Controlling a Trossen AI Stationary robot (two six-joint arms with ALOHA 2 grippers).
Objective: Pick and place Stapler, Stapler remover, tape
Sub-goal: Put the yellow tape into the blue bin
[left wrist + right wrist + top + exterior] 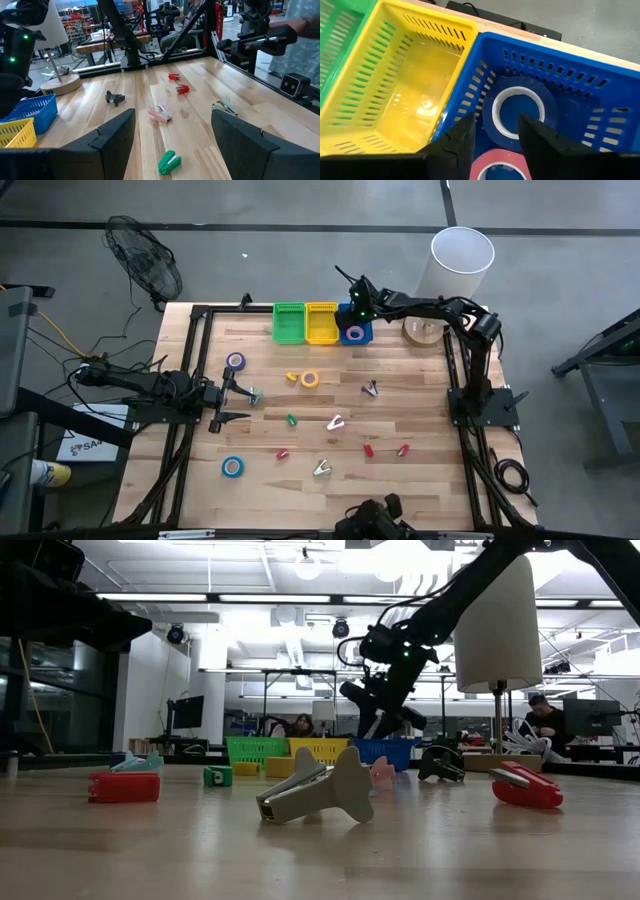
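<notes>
Right end effector (354, 307) sits over the blue basket (366, 335) at upper centre of the high view. In the right wrist view its fingers (457, 142) stand slightly apart w/ nothing between them; a blue tape roll (517, 116) lies flat on the basket floor just past the tips, and a pink roll (501, 167) shows at the bottom edge beside it. Looks like the drop-off into the basket is done, or nearly.

To finish well: lift straight up before swinging away, so the fingers don't catch the basket wall or the yellow basket (321, 322) next door. Judging by layout, tape belongs in blue, so go for more tape next.

Remaining tape on the worktop (420, 420), high view: purple roll (235, 361) left of centre, yellow roll (310, 379) mid-frame, blue roll (232, 467) lower left. Yellow is nearest the right arm. Come down vertically, one finger into the open centre, one outside the rim, and close gently.

Left end effector (232, 396) waits at left, fingers wide, empty; purple roll is close to it.
</notes>
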